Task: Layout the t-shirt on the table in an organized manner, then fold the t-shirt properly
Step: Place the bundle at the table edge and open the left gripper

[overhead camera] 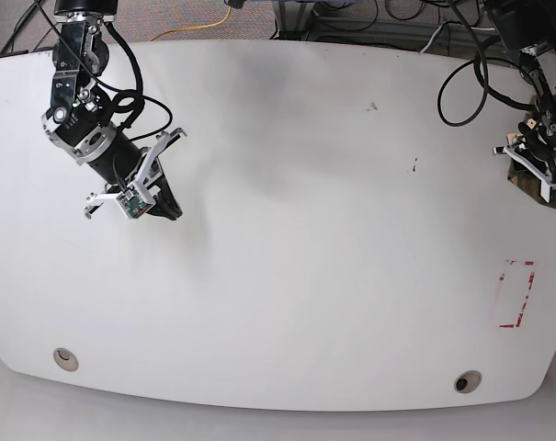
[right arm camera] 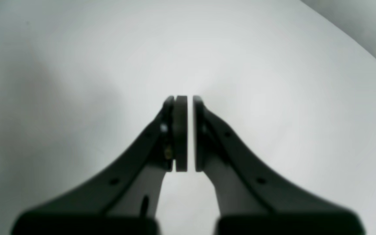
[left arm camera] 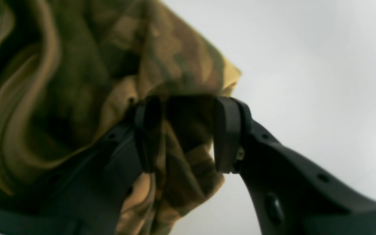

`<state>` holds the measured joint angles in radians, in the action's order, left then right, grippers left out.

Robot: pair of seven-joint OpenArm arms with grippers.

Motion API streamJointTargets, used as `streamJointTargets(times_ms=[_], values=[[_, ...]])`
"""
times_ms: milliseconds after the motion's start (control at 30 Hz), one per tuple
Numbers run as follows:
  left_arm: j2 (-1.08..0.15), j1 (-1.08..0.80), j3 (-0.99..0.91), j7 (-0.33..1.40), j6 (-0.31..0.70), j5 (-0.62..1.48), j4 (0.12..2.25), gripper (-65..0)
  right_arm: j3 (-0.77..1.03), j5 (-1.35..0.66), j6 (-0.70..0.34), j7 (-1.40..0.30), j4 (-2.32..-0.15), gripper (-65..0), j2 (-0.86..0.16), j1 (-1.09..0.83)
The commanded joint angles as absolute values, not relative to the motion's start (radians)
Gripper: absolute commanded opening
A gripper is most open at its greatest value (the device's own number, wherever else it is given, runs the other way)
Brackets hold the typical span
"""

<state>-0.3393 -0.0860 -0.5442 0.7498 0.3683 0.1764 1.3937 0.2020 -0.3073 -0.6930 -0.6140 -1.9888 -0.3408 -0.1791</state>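
The t-shirt [left arm camera: 86, 81] is way over at the edge of the table [overhead camera: 287, 303] on the left arm's side, basically bunched up in a camo wad of olive, brown and tan. In the base view you only catch a sliver of it [overhead camera: 527, 181] poking out under that arm at the far right of the picture, right at the tabletop's rim. The left wrist view is where you really see it: crumpled folds fill the upper left, and a hanging fold runs down between the two black pads.

The left gripper [left arm camera: 188, 133] has its jaws standing partway apart with that fold of fabric between them. It looks like it's got hold of the shirt, the cloth is draped right through the gap and over the left finger.

The right gripper [right arm camera: 187, 133] is off on the other side of the table, well apart from the shirt, hovering over bare white surface. Its jaws are pretty much closed with only a thin slit between the pads, and nothing in there.

Also on the table: a small red rectangular outline [overhead camera: 516, 294] near the right side of the base view, and two little round holes [overhead camera: 65, 358] [overhead camera: 467, 379] along the near edge.
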Motion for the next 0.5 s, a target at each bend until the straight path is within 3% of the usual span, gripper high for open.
streamJointTargets(times_ms=[0, 300, 467], values=[[-0.361, -0.074, -0.549, 0.713, 0.38, 0.185, 1.422, -40.6, 0.206, -0.318, -0.691, -0.59, -2.012, -62.8, -0.352, -0.166], [-0.318, -0.082, -0.555, 0.725, 0.53, 0.185, 1.618, -40.6, 0.206, -0.318, -0.691, -0.59, -2.017, -62.8, -0.352, -0.179], [-0.282, -0.111, -0.601, 0.817, 0.576, 0.182, 1.822, -40.6, 0.206, -0.318, -0.691, -0.59, -2.018, -62.8, -0.352, -0.18]])
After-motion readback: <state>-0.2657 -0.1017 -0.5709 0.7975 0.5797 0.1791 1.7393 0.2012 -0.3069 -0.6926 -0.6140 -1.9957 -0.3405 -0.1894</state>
